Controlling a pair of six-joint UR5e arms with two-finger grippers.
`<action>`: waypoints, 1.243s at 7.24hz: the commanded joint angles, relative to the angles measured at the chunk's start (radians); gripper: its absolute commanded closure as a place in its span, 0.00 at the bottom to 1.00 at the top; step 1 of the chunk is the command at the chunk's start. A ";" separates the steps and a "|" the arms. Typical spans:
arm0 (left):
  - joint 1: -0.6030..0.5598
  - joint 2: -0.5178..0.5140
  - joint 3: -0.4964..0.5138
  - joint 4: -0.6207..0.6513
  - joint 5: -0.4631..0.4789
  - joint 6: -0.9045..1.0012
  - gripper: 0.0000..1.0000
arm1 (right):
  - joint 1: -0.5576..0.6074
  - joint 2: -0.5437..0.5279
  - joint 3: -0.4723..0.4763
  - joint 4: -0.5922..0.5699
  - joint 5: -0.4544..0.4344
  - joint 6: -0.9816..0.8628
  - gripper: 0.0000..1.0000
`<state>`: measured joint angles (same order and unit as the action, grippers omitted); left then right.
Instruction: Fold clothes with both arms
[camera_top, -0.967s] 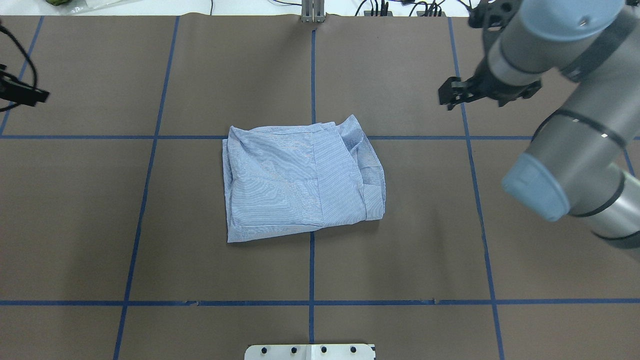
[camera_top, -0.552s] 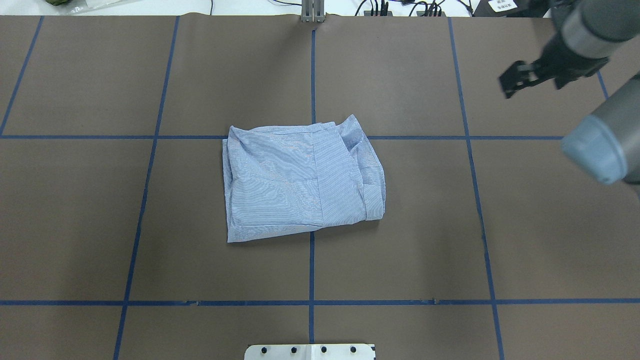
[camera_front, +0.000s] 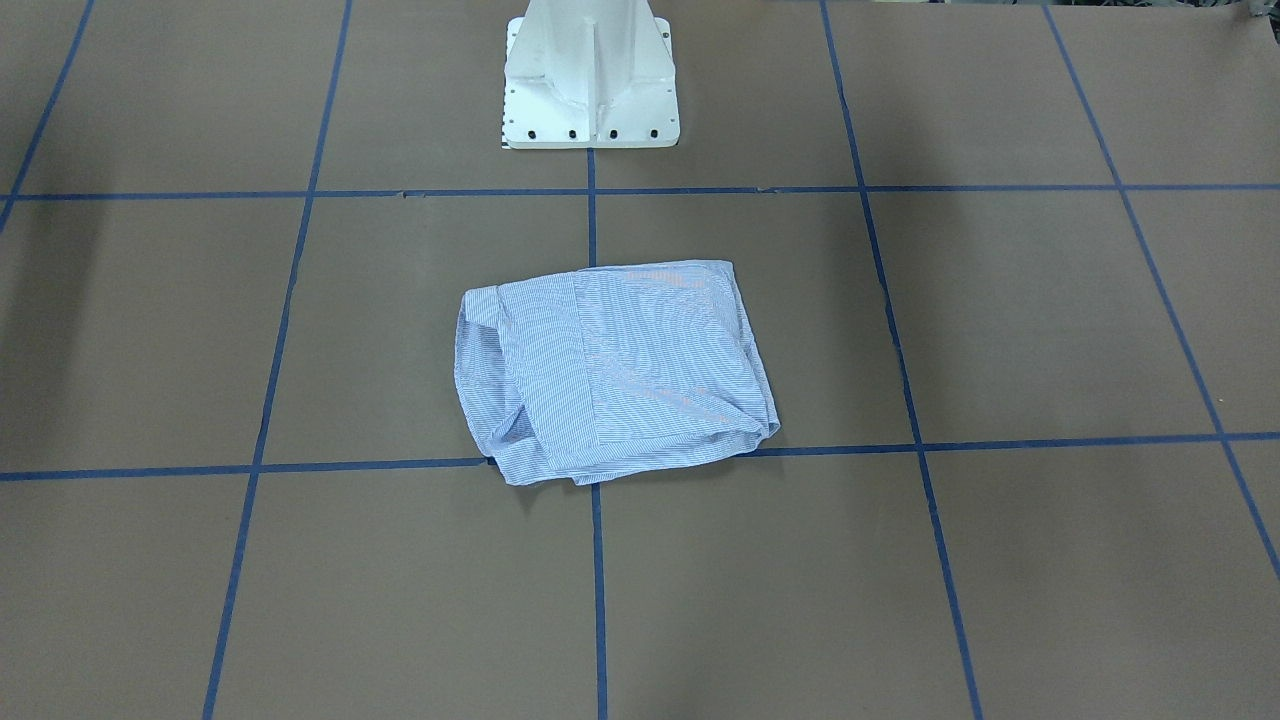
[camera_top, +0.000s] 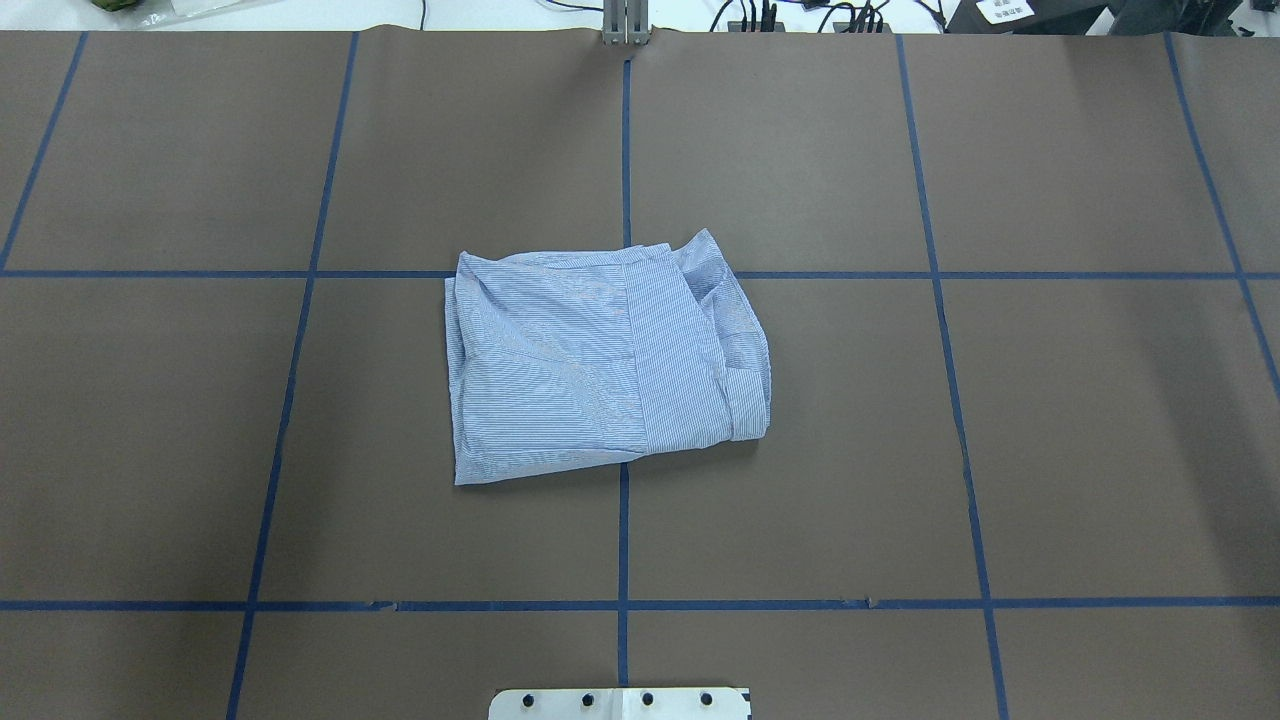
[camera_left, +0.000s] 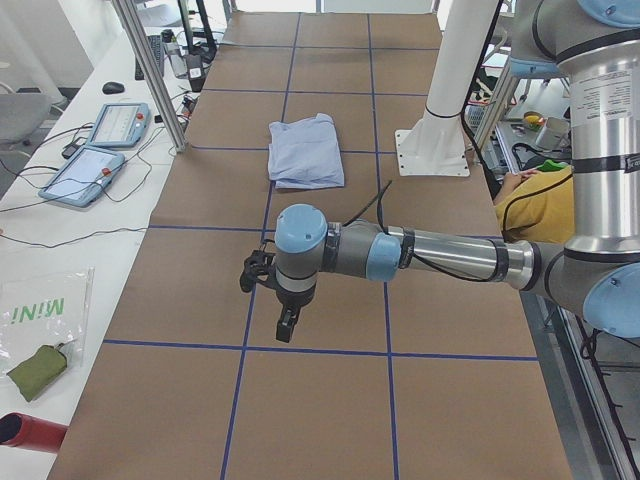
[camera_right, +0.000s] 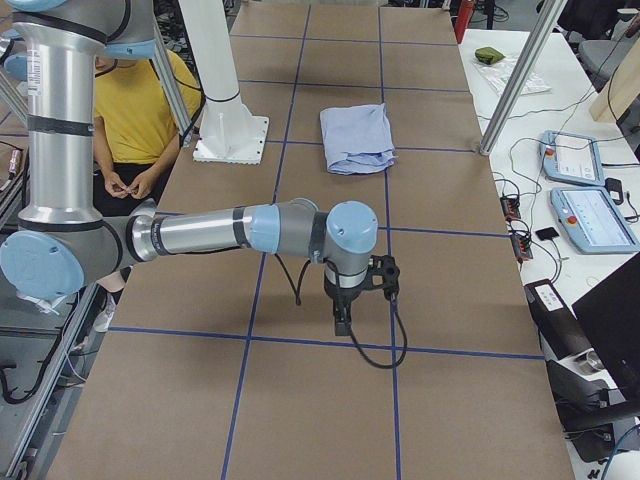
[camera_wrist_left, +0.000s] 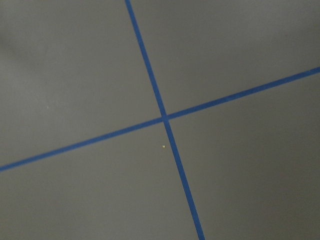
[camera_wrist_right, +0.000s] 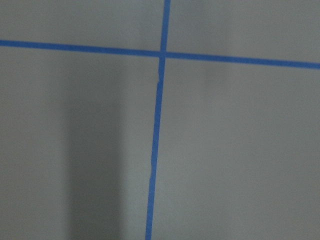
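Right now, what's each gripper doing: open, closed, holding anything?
Left gripper: cannot tell if open or shut; well clear of the shirt.
Right gripper: cannot tell if open or shut; also clear of the shirt.

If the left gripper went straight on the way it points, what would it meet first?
Most likely the table. The left gripper points down at its bare surface near a tape crossing, far from the shirt. The exact spot is unclear.
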<state>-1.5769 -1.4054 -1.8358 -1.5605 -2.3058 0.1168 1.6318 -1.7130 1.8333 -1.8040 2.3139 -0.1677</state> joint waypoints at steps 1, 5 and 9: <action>-0.002 0.036 -0.014 0.042 -0.038 0.000 0.00 | 0.010 -0.091 -0.006 0.029 -0.001 0.000 0.00; -0.003 0.025 0.009 -0.002 -0.098 0.000 0.00 | 0.010 -0.089 -0.039 0.083 -0.005 -0.003 0.00; -0.003 0.039 0.010 -0.052 -0.080 -0.005 0.00 | 0.004 -0.080 0.032 0.084 -0.008 0.008 0.00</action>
<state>-1.5800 -1.3672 -1.8255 -1.6092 -2.3859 0.1129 1.6400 -1.7944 1.8298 -1.7208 2.3069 -0.1595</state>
